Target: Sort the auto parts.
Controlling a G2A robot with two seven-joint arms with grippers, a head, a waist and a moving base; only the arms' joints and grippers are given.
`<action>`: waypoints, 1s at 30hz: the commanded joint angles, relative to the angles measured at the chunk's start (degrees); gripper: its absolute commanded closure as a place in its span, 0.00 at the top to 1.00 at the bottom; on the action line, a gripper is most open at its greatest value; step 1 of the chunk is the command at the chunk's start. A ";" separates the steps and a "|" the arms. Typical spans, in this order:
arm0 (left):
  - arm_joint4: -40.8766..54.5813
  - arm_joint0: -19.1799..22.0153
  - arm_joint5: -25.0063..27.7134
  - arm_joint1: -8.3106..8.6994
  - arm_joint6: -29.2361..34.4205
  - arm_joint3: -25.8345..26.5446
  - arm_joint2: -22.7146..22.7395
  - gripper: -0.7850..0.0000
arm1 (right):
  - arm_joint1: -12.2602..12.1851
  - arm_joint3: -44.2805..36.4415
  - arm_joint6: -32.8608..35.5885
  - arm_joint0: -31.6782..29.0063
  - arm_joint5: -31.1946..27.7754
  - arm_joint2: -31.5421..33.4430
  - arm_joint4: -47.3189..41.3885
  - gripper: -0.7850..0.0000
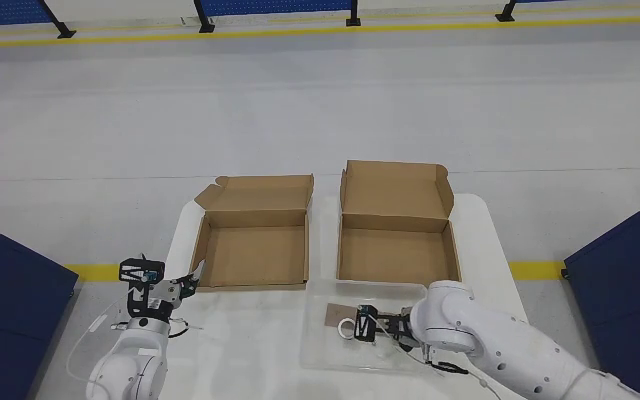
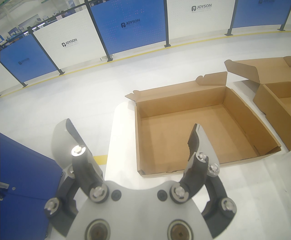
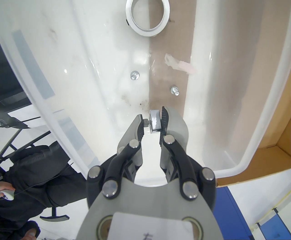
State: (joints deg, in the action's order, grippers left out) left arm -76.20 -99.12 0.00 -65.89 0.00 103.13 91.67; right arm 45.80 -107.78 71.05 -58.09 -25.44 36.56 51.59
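My right gripper (image 3: 152, 120) is inside the clear plastic tray (image 3: 261, 145), shut on a small flanged metal bolt (image 3: 155, 123) held sideways between its fingertips. Two more small bolts (image 3: 134, 75) (image 3: 174, 90) lie on the tray floor beyond it, and a metal ring (image 3: 147, 17) rests farther off. In the top view the right gripper (image 1: 366, 324) sits in the tray (image 1: 318, 355) beside the ring (image 1: 346, 327). My left gripper (image 2: 131, 134) hangs open over the table's left edge, near the left cardboard box (image 2: 204, 134), nothing between its fingers.
Two open cardboard boxes stand side by side behind the tray, the left box (image 1: 252, 252) and the right box (image 1: 396, 250), both with nothing inside. A blue cabinet (image 2: 22, 181) stands at the table's left side.
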 commanded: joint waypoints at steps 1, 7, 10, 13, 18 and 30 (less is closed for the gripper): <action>0.00 0.00 0.00 0.00 0.00 0.00 0.00 1.00 | -0.35 0.80 -2.58 -0.21 -1.37 1.73 -2.40 0.00; 0.00 0.00 0.00 0.00 0.00 0.00 0.00 1.00 | -2.54 3.04 -9.47 -3.06 -9.30 8.83 -12.58 0.00; 0.00 0.00 0.00 0.00 0.00 0.00 0.00 1.00 | -3.68 4.74 -12.78 -5.06 -13.88 12.20 -17.13 0.00; 0.00 0.00 0.00 0.00 0.00 0.00 0.00 1.00 | -4.58 6.36 -15.61 -6.78 -18.08 14.83 -21.11 0.00; 0.00 0.00 0.00 0.00 0.00 0.00 0.00 1.00 | -5.29 8.47 -18.32 -8.36 -23.12 16.68 -26.25 0.00; 0.00 0.00 0.00 0.00 0.00 0.00 0.00 1.00 | -5.20 9.48 -21.46 -8.89 -24.09 16.86 -29.16 0.00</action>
State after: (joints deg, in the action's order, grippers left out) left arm -76.20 -99.12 0.00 -65.89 0.00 103.13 91.67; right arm 40.62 -99.16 50.93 -66.97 -48.28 53.11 24.93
